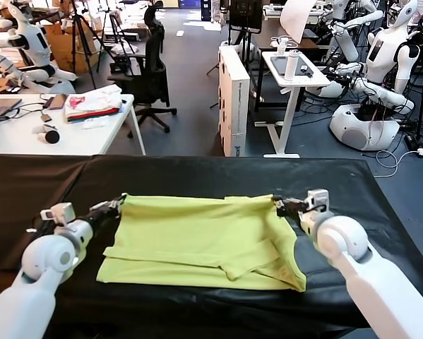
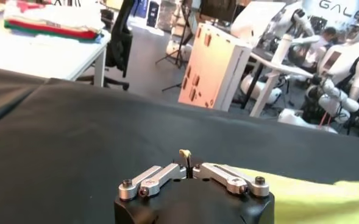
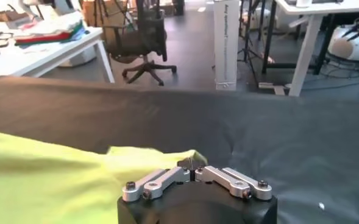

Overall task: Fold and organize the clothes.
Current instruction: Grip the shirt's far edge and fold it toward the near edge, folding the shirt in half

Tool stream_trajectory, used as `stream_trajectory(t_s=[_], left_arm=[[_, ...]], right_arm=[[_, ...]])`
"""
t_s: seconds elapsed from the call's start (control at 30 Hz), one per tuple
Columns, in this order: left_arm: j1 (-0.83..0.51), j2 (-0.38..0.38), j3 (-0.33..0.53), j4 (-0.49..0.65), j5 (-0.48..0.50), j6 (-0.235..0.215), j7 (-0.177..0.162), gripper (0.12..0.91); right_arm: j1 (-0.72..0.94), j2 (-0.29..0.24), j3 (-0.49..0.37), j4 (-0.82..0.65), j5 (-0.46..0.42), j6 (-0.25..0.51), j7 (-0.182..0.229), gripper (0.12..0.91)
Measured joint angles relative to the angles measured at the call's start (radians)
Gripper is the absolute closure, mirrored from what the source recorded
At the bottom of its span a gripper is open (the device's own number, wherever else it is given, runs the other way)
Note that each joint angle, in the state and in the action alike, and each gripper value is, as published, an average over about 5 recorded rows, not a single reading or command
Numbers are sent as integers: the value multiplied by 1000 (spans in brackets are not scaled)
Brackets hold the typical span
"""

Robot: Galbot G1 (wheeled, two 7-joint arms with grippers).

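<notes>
Folding stage, seen from the robot's head. The lime yellow-green short-sleeved cotton T-shirt [image 1: 204, 240] lay partly on the black-covered table [image 1: 218, 173], already doubled at least once: a fold line ran along its far edge and a second layer showed near the front, with one sleeve-like flap lying on top toward the right. By that appearance the task stood roughly at its middle; the garment was not yet a compact packet, and further folds and a final tidy placement appeared to remain.

The left pincer [image 1: 114, 206] was closed on the far-left corner of the shirt; its wrist view showed a small tuft of yellow cloth [image 2: 185, 154] nipped between the shut jaws. The right pincer [image 1: 285, 206] was likewise closed, clamped on the far-right corner, with yellow fabric [image 3: 136, 159] gathered right up to its tips. The far edge of the shirt stretched taut between the two pincers, while the body of the garment spread from them back toward the robot, sloping down to the table.

A pile of red, white and pink fabric [image 1: 94, 104] lay on a white table [image 1: 27, 138] well beyond the left pincer, apart from the work.
</notes>
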Motion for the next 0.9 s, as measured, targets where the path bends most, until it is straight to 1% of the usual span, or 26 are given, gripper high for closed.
stream_trajectory(t_s=[0.3,0.53,0.7,0.9], left_arm=[[138,2,-82,-92,-8,-11,-1,859],[251,-25,-146,-150,3,-16,11,859],[324,-51,-172,-183,14,-20,13,859],[386,-66,-197,-203,19,-27,13,859]], right_arm=[[-130,-39,59,92,15,0,19,887],[-200,-71,77,149,13,0,26,887],[-260,-73,109,184,4,0,30,887],[-343,-65,158,219,-7,0,25,887]])
